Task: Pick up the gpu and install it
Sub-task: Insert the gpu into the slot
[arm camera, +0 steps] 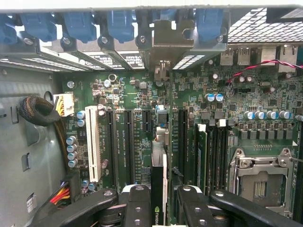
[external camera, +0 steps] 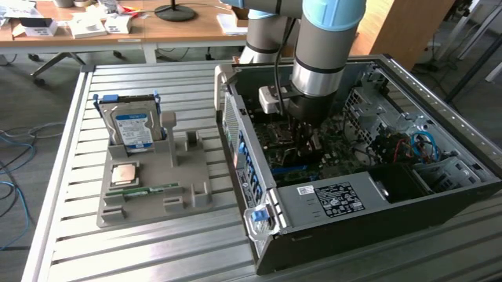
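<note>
Exterior view, left to right: slatted counter, then a grey holder tray with the hard drive standing upright, a CPU lying flat and a memory stick beside it. Further right, the open PC case, with the arm reaching down inside; the arm's wrist body hides the gripper here. Wrist view: gripper clamped on the gpu, which is seen edge-on and upright between the fingers, over the motherboard slots, bracket end toward the rear slot covers. Can't tell whether it's seated; the card's lower edge is hidden.
</note>
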### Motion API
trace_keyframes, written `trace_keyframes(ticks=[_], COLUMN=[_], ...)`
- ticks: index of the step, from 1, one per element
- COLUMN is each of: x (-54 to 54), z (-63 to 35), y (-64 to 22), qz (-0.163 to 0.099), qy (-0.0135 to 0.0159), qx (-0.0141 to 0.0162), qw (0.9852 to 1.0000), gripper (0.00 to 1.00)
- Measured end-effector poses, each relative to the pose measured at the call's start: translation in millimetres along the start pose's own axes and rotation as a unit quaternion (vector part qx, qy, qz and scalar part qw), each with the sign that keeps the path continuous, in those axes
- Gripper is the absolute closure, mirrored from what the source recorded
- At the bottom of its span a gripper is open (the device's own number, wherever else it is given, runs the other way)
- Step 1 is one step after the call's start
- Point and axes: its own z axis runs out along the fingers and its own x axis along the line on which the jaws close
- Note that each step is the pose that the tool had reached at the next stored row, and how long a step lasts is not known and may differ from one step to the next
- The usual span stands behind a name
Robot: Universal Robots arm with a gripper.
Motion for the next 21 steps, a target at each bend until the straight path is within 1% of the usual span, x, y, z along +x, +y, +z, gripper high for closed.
trace_keyframes(ticks=[21], x=[-1.1], z=[1.1], y=[0.3], qz=[0.0], qy=[0.0], qx=[0.0], qw=[1.0], gripper=[0.74])
